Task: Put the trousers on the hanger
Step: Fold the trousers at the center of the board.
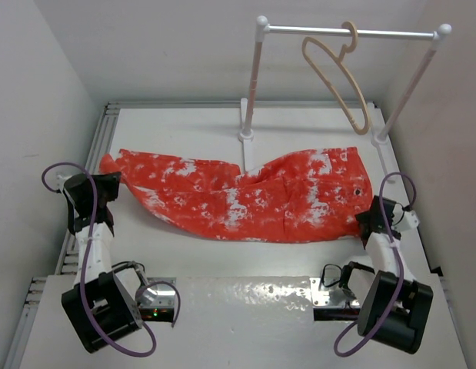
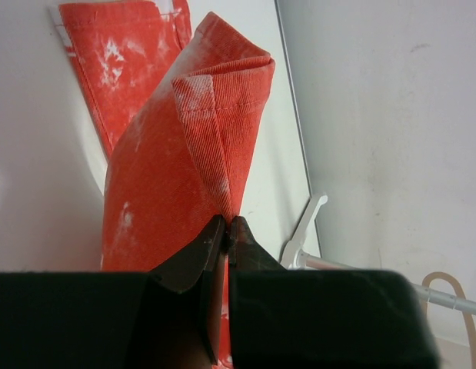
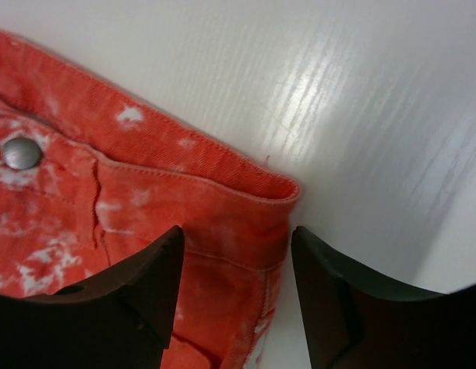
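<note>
"Red-orange trousers [image 1: 238, 196], blotched white, lie on the table [image 1: 299, 131] with one leg end held up off it. Which way do they run?"

"Their long axis goes left to right across the table. The leg ends are at the left, and the waist with its dark button [image 1: 358, 191] is at the right."

"And the hanger [image 1: 337, 73]?"

"Hooked on the white rail [image 1: 349, 32] at the far right, up off the table, beyond and above the waist end. Nothing is on it yet."

"What about the hands?"

"The left hand [image 2: 226, 227] is pinched shut on a leg hem. Its wrist view shows the cloth rising in a fold out of the closed fingertips. The right hand [image 3: 238, 246] stands open, low over the waistband corner, with one finger above the cloth and the other above bare table. The corner sits in the gap, but nothing is gripped."

"Which arm is nearer the hanger?"

"The right one, I'd judge. The waist is on its side, and the hanger hangs farther back on that same side. The left hand is well apart from it, at the opposite end of the garment."

"So what does the next move turn on?"

"Probably the right hand closing on that corner, so both ends are held. The garment lies crosswise to the reach toward the rail, so it has to be carried back and to the right. The trousers are much larger than the hanger, so slack cloth could drag or snag."
</note>
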